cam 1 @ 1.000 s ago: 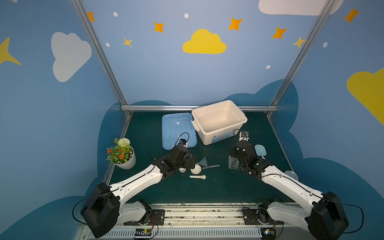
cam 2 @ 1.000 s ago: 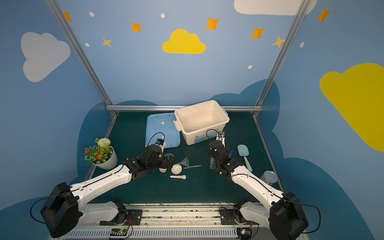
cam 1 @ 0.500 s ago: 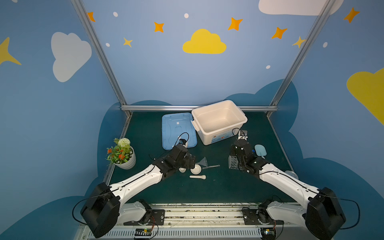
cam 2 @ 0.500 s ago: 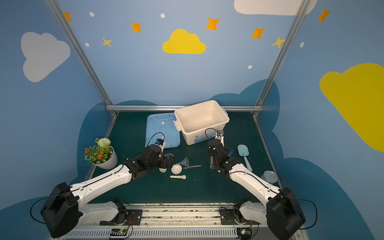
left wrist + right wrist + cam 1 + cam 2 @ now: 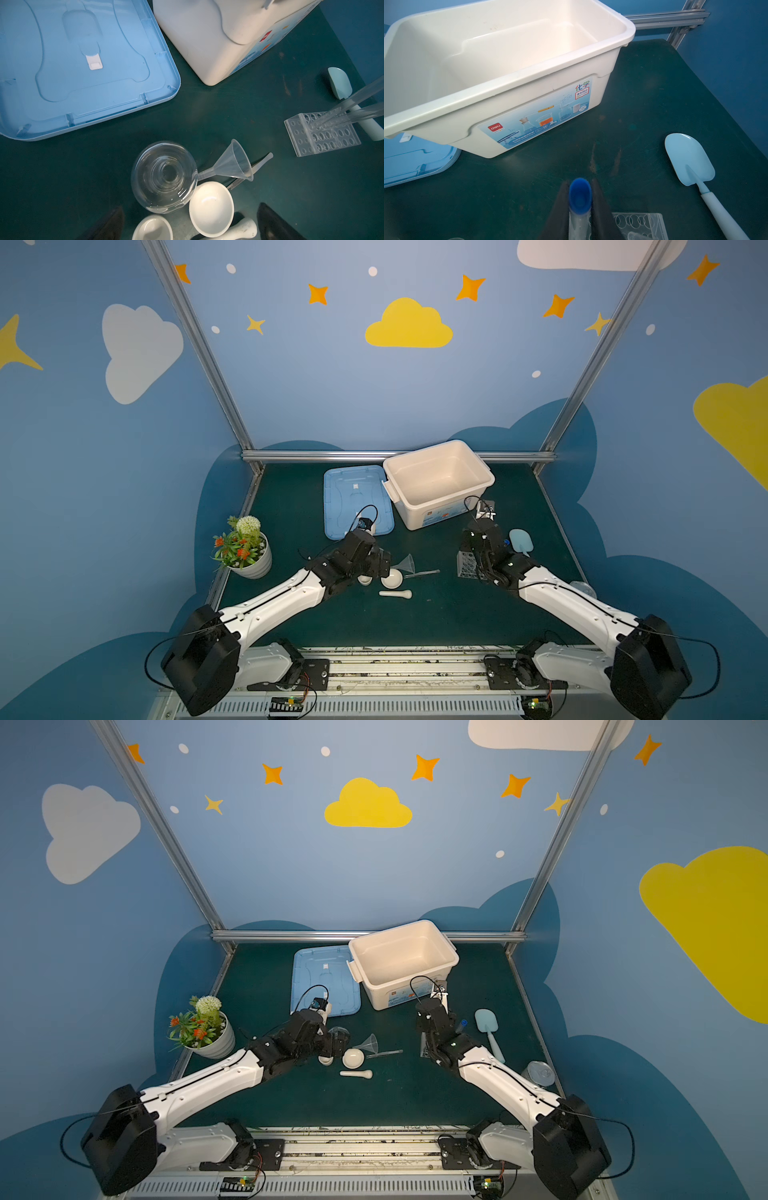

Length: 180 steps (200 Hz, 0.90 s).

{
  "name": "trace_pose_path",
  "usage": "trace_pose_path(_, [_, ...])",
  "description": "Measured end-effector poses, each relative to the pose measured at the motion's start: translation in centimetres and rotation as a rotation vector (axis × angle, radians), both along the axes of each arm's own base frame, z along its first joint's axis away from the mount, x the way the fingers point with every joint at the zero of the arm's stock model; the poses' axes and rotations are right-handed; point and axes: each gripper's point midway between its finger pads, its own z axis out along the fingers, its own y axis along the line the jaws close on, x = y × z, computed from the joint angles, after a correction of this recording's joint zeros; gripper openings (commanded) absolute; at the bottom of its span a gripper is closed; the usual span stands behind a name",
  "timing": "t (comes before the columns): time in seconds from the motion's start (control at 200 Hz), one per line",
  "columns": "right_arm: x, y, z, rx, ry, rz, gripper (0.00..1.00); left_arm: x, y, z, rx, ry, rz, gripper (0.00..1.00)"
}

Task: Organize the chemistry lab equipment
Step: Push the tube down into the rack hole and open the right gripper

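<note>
Scuffed dark green tabletop (image 5: 453, 622), boxed in by blue walls (image 5: 332, 398) painted with clouds and stars, silver frame posts (image 5: 194, 344) in the back corners. The left claw (image 5: 191, 206) hangs wide open over the white mortar (image 5: 211, 207) and small cup (image 5: 152, 228), with the flask (image 5: 164, 176), funnel (image 5: 234, 164), rod (image 5: 424, 572) and pestle (image 5: 395, 594) bunched close by. The right claw (image 5: 580, 182) is clamped on a blue-capped test tube (image 5: 579, 224) right at the rack (image 5: 324, 135) (two tubes lean in its corner holes). The white bin (image 5: 440, 510) sits at the back, with the blue lid (image 5: 345, 497) flat beside it.
</note>
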Motion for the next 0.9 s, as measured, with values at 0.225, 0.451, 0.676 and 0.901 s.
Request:
trace_pose_path(0.225, [0.05, -0.21, 0.02, -0.002, 0.016, 0.000, 0.05, 0.01, 0.00, 0.01, -0.001, 0.000, 0.000, 1.00])
trace_pose_path(0.451, [0.43, -0.07, -0.03, 0.003, 0.032, 0.007, 0.05, 0.04, 0.04, 0.01, -0.001, 0.000, 0.002, 1.00])
trace_pose_path(0.676, [0.47, 0.04, -0.10, 0.004, 0.037, 0.011, 0.03, 0.04, 0.04, 0.01, -0.001, 0.000, 0.002, 1.00])
trace_pose_path(0.901, [0.24, 0.06, -0.01, 0.008, 0.041, 0.019, 0.03, 0.03, 0.06, -0.03, 0.000, 0.001, 0.002, 1.00])
